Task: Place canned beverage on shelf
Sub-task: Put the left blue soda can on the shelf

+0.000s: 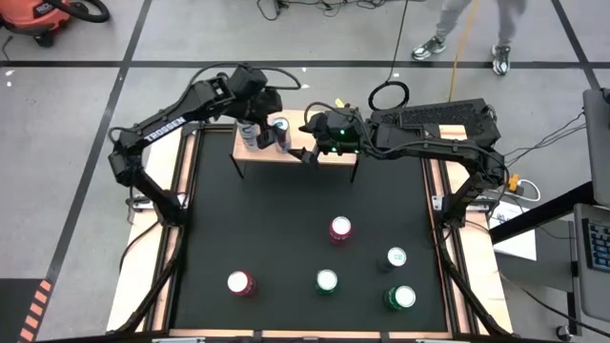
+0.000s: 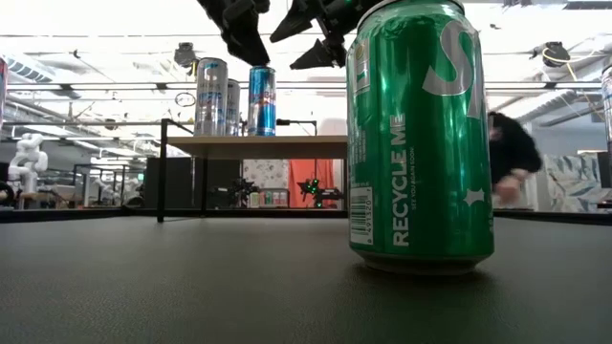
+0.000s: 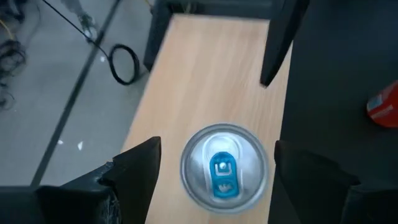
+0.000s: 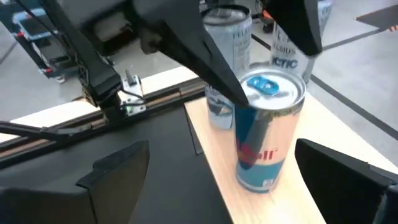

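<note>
A blue-and-silver can (image 1: 280,131) stands upright on its base on the light-wood shelf (image 1: 329,152), at the table's far edge. It also shows in the low view (image 2: 262,100) and the right wrist view (image 4: 267,134). Two taller silver cans (image 2: 211,96) stand on the shelf just to its left. My left gripper (image 3: 217,149) is open right above the blue can's top (image 3: 224,168), one finger on each side and clear of it. My right gripper (image 1: 311,145) is open and empty over the shelf, just right of the blue can.
Several more cans stand on the black table: two red ones (image 1: 340,229) (image 1: 240,283), two green ones (image 1: 327,281) (image 1: 400,297) and a dark one (image 1: 396,257). One green can (image 2: 421,134) fills the low view. The right half of the shelf (image 3: 211,74) is bare.
</note>
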### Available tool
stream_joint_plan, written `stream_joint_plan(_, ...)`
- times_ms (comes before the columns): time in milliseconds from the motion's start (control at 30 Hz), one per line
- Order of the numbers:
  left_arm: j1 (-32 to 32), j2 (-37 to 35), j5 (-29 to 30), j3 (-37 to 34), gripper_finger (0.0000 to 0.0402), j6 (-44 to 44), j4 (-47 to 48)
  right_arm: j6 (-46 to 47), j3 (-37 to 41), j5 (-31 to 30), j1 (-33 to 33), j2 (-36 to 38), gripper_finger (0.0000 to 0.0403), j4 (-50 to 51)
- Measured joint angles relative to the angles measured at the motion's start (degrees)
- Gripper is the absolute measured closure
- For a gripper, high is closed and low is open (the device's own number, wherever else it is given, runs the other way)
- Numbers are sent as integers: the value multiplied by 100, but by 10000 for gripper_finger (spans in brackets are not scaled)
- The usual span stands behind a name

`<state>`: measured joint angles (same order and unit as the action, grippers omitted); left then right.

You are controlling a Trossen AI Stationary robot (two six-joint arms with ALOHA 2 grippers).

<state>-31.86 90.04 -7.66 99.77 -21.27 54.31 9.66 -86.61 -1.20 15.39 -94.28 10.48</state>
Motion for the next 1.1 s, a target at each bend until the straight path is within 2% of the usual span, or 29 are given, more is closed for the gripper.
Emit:
stream_joint_plan(300, 217, -1176, 300, 9, 91, 886, -419, -303, 0, 192, 316, -4, 23, -402)
stream_joint_plan(400, 339, -1554, 644, 9, 91, 1002, -490, -331, 0, 461, 460, -4, 23, -516)
stream_joint_plan(533, 440, -1899, 682, 9, 91, 1040, -490, -423, 0, 799, 606, -4, 23, -614)
stream_joint_plan(800, 638, -2268, 688, 9, 91, 2489, -368, -684, -195, 1206, 712, -25, 23, -560)
stream_joint_plan(1100, 765, -2322, 924, 7, 91, 3134, -57, -1012, -1228, 1879, 827, -780, 23, -46)
